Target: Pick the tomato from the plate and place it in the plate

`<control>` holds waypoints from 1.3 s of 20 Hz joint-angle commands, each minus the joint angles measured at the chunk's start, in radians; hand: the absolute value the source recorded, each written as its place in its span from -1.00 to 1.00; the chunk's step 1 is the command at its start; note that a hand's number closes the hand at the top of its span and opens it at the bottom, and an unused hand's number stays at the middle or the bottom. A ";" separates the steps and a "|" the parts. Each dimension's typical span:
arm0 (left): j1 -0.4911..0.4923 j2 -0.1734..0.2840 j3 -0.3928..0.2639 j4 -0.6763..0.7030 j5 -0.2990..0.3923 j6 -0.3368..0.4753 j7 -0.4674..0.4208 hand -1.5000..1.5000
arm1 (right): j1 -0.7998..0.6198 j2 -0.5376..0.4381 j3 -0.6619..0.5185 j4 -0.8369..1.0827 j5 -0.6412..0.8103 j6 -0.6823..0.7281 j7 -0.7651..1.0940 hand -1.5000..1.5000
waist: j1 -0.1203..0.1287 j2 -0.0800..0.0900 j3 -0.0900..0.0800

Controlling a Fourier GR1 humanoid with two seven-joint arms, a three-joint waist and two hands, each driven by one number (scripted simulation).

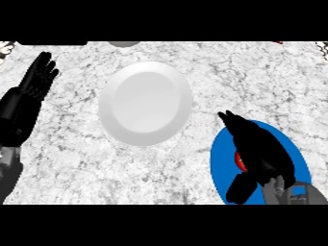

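The marble counter (216,77) filled the head view and carried both plates. The white plate (145,103) lay near the centre with nothing on it; as the only vacant dish, it was judged to be the destination.

The blue plate (223,153) lay at the lower right, apart from the white plate with a strip of counter between them. Most of its surface was covered by the right hand, so only its left rim and a band at the right showed.

The left hand (40,77) stood at the left edge with fingers straight and pointing up, resting clear of both plates (presumably parked so that it would not obstruct the transfer path).

The right hand (262,149) was over the blue plate, its fingers extended toward the upper left and its thumb curving below. It was cupped over the tomato (240,162), of which only a small red sliver showed at the hand's left side, still at the blue plate. The fingers appeared to be curling round it, but whether the grasp was complete could not be confirmed because the hand hid the contact.

Judgement: the grasp step was in hand; lifting and carrying to the white plate were not yet done.
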State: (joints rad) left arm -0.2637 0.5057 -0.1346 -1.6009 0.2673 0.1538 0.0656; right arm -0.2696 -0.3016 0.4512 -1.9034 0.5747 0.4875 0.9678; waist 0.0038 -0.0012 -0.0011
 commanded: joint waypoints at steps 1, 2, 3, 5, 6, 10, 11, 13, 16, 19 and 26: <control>-0.055 -0.004 0.028 0.019 0.002 -0.017 0.039 0.00 | -0.016 0.011 -0.006 0.018 0.026 0.079 0.130 -1.00 | -0.007 0.001 0.001; -0.011 -0.013 0.026 0.025 -0.011 -0.015 -0.014 0.00 | -0.005 -0.003 0.006 0.084 0.068 0.044 0.088 -1.00 | -0.002 0.002 0.001; -0.032 -0.033 0.007 0.046 -0.022 -0.017 -0.006 0.00 | 0.014 -0.019 0.012 0.031 0.072 0.076 0.111 -1.00 | -0.010 0.001 0.000; -0.016 -0.017 0.031 0.059 -0.012 -0.041 -0.034 0.00 | -0.046 -0.027 -0.042 0.117 0.037 0.126 0.110 -1.00 | -0.003 0.004 0.000; -0.009 -0.018 0.019 0.016 -0.033 -0.013 0.022 0.00 | 0.048 -0.025 0.009 0.079 0.078 0.081 0.093 -1.00 | -0.006 0.000 0.001; -0.001 -0.045 0.052 0.074 -0.036 -0.061 -0.062 0.00 | 0.036 -0.013 -0.048 0.090 0.088 0.096 0.089 -1.00 | -0.005 0.001 0.001; -0.013 -0.084 0.020 0.041 -0.072 -0.001 -0.026 0.00 | 0.025 -0.020 -0.065 0.112 0.068 0.130 0.079 -1.00 | -0.005 0.001 0.001; -0.005 -0.041 0.063 0.040 -0.041 -0.073 -0.020 0.00 | 0.082 -0.044 -0.078 0.136 0.089 0.096 -0.001 -1.00 | -0.005 0.001 0.001; -0.016 -0.077 0.070 0.014 -0.067 -0.050 0.023 0.00 | 0.114 0.001 -0.042 0.148 0.150 0.070 -0.008 -1.00 | -0.005 0.001 0.001; 0.048 -0.087 0.089 0.011 -0.077 -0.102 -0.032 0.00 | 0.123 0.024 -0.082 0.137 0.129 0.119 -0.015 -1.00 | -0.004 0.000 0.001; -0.010 -0.117 0.119 0.027 -0.118 -0.123 0.014 0.00 | 0.069 0.042 -0.105 0.375 0.233 0.066 -0.144 -1.00 | -0.003 0.001 0.001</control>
State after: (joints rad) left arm -0.2687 0.4077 -0.0360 -1.5868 0.1708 0.0538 0.0765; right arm -0.1846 -0.2685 0.3668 -1.5891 0.7774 0.5393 0.8409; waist 0.0014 0.0002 0.0002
